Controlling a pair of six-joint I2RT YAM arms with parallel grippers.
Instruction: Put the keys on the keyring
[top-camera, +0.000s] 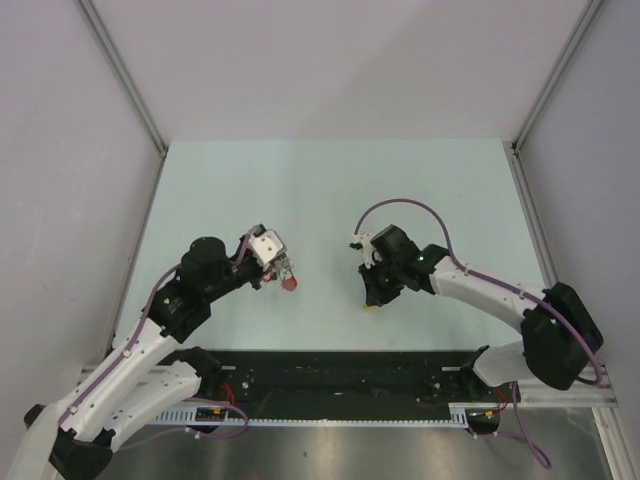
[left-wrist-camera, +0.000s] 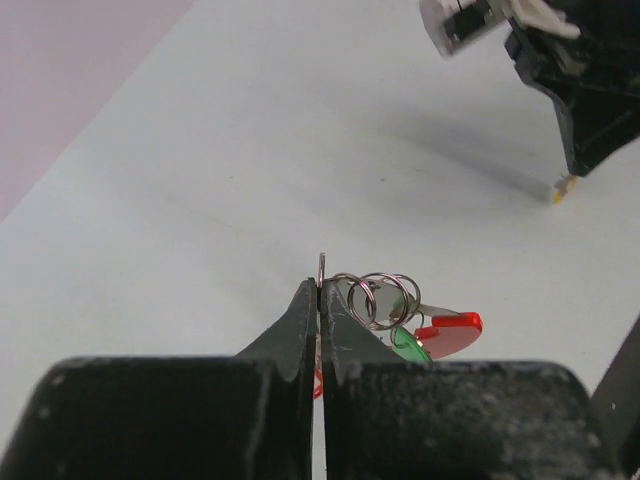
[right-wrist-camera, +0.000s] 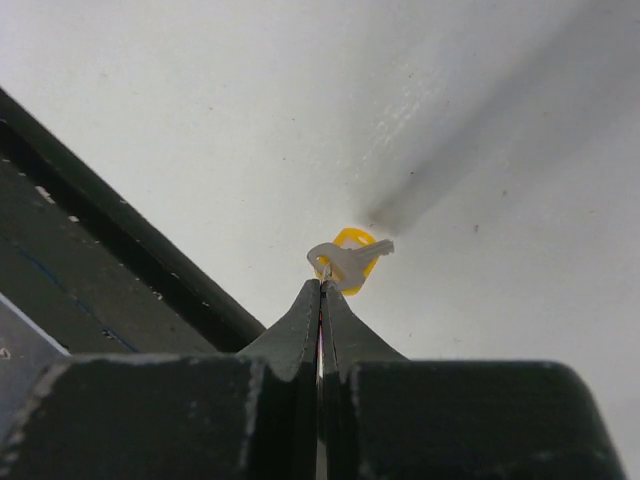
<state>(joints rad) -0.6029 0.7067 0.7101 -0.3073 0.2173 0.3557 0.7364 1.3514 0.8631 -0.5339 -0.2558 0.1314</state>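
Two grippers work over the pale table, well apart from each other. In the top view the left gripper sits at about 8 o'clock from the table's middle, and the right gripper at about 5 o'clock, close to the black rail along the near edge. The left gripper's fingers are pressed together on a thin metal edge of the keyring, which pokes up just above the fingertips at 12 o'clock. The keyring's wire loops lie at 3 o'clock from the tips, touching the right-hand finger. Hanging from those loops, toward 4 o'clock, are a green key head and a red plastic piece; whether the red one is a key or part of the ring I cannot tell. The right gripper's fingers are likewise shut, pinching the yellow key by its lower end. The key stands out past the tips toward 1 o'clock, metal blade across the yellow head, just above the table. From the left wrist camera the right gripper shows at 2 o'clock, with the yellow key a small speck at its lowest tip.
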